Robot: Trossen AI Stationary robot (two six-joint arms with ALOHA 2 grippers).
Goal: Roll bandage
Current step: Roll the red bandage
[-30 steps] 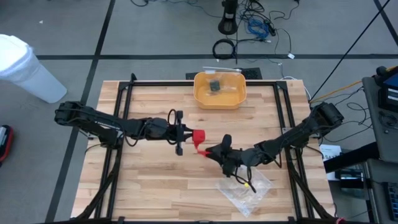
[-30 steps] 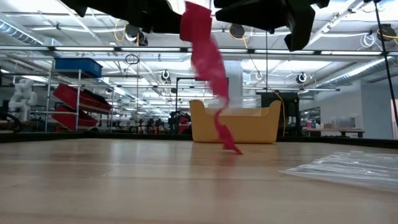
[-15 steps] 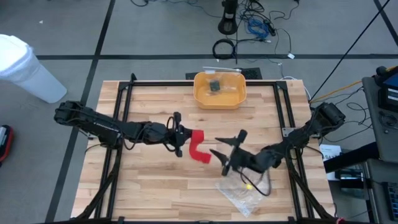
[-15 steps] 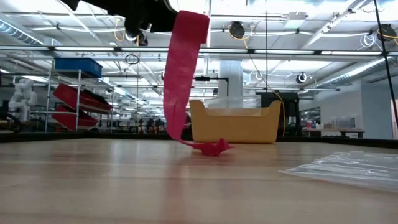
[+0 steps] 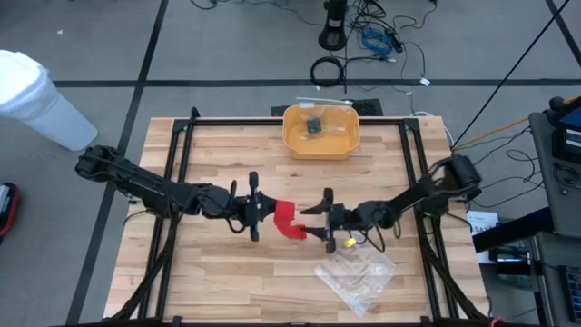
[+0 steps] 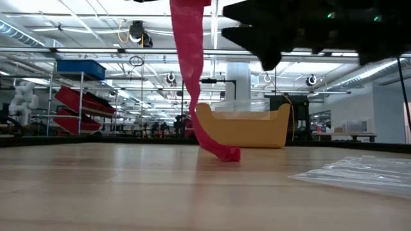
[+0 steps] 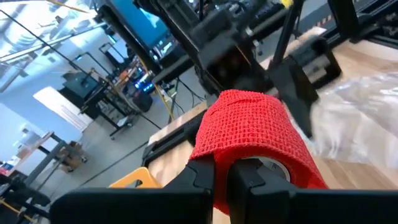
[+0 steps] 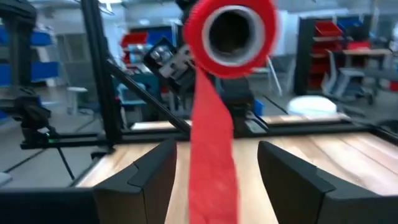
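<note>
The right gripper [image 5: 323,216] stands with its fingers [image 8: 155,177] spread wide and nothing between them, just beside the bandage [image 5: 284,217] and facing it head-on. In the right wrist view the hanging red strip falls straight down the gap between the two fingers, with the roll's open core directly ahead and above; the strip runs vertically, the roll's axis points along the line between the two arms.

The left gripper [image 5: 253,210] is pinched closed on the rolled end of the bandage (its fingers [image 7: 202,180] grip through the core and over the wound layers), holding the roll above the table. From there the loose strip drops to the tabletop, where its tail lies curled, as the low view shows.

Judgement: the right arm is the free one and the nearer to the hanging tail, so closing on the strip is its likely next duty.

Further out, a clear plastic bag [image 5: 356,276] lies on the table [image 5: 218,282] near the right arm, apart from the bandage. A yellow bin [image 5: 320,131] sits at the far edge, well apart. Nothing stands between the open fingers and the strip.
</note>
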